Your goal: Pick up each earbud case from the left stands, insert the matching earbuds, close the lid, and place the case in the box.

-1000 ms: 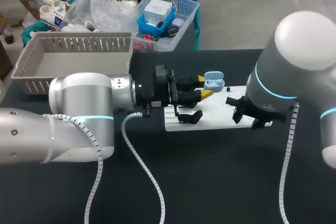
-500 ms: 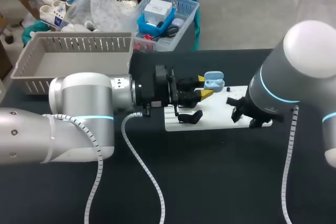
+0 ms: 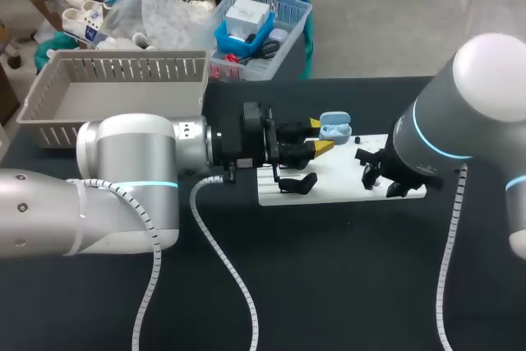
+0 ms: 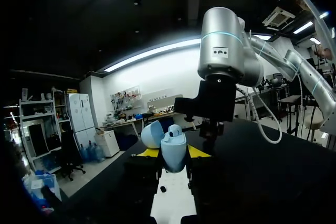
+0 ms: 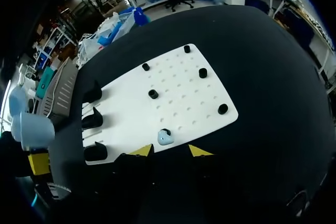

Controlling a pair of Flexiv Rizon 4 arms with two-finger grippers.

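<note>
The right arm (image 3: pixel 448 133) has slid a little toward the right side of the bench (image 3: pixel 329 285). Its big round joint (image 3: pixel 493 67) now sits lower and farther right. The right tool (image 3: pixel 378 172) has moved a tiny bit right over the white board (image 3: pixel 329 182).

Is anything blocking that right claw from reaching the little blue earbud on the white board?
Nothing visible does. The earbud sits on the white board just ahead of the open right gripper.
</note>
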